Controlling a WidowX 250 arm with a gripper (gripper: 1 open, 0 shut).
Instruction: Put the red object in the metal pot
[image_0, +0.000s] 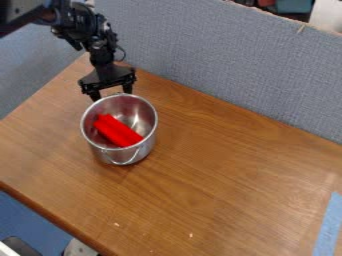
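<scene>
We judge the placing done, so the step in hand is to clear away: we would lift the gripper (107, 83) straight up, keeping its fingers off the rim. Its jaws stand wide and hold nothing. We count one bar (116, 131), lying inside one pot (144, 146).

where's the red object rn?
In the camera view the red object lies inside the metal pot, left of centre on the wooden table, just below the open hand.
</scene>
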